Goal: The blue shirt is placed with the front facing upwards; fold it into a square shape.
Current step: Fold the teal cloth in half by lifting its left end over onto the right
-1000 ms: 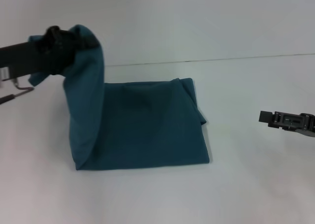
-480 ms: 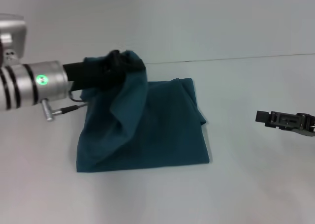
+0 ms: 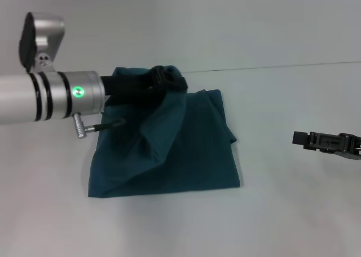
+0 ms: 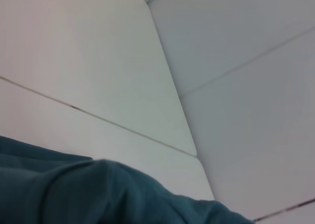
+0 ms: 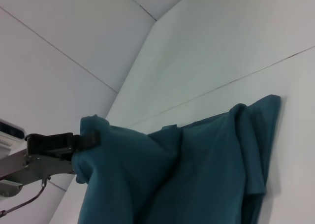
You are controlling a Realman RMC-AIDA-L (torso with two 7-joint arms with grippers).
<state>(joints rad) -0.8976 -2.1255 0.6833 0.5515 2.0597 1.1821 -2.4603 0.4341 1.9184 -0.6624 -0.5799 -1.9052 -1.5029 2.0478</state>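
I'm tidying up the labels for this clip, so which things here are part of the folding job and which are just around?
Part of the job:
- blue shirt, partly folded on the table
- left gripper, holding a lifted fold of the shirt over its far edge

Just there:
- right gripper, off to the right, clear of the shirt
- white table

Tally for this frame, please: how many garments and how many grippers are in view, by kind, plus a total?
Garments: 1, the blue shirt, teal, partly folded on the white table.
Grippers: 2, the left gripper shut on the lifted shirt edge over the shirt's far side; the right gripper out to the shirt's right, off the cloth.
Total: 3
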